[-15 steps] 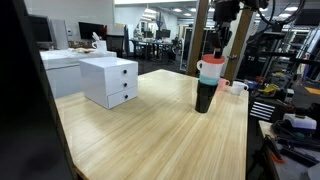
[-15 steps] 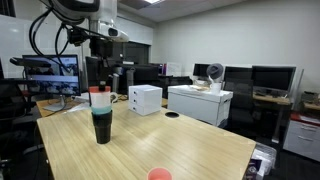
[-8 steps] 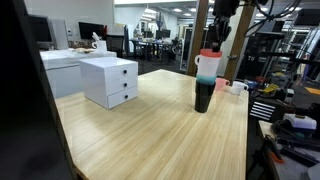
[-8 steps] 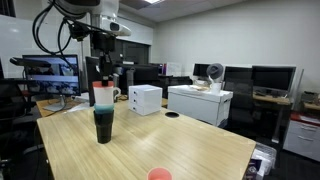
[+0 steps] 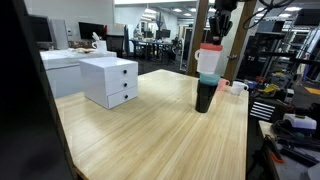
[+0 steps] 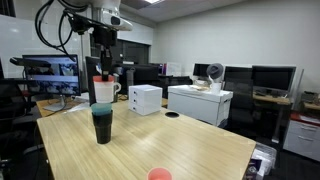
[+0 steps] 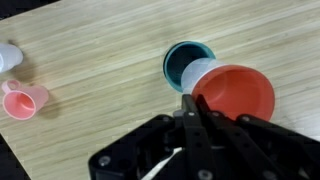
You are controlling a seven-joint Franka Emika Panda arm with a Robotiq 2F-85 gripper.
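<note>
My gripper (image 7: 192, 108) is shut on the rim of a red cup (image 7: 235, 92) that is nested in a white cup (image 7: 200, 72). The held stack (image 5: 208, 60) hangs in the air just above a teal cup (image 5: 204, 96) nested in a black cup that stands upright on the wooden table (image 5: 150, 130). In an exterior view the stack (image 6: 104, 90) is clear of the teal cup (image 6: 101, 122), with the gripper (image 6: 105, 72) coming down from above. From the wrist, the teal cup's open mouth (image 7: 180, 58) shows directly below the stack.
A pink cup (image 7: 25, 100) and a white cup (image 7: 8, 57) lie on the table nearby, seen also as the pink cup (image 5: 223, 84) near the table's far edge. A white drawer unit (image 5: 110, 80) stands further off. A red object (image 6: 158, 174) sits at the table's near edge.
The gripper has risen with the red and white cups, lifting them up out of the teal cup, which stays on the table.
</note>
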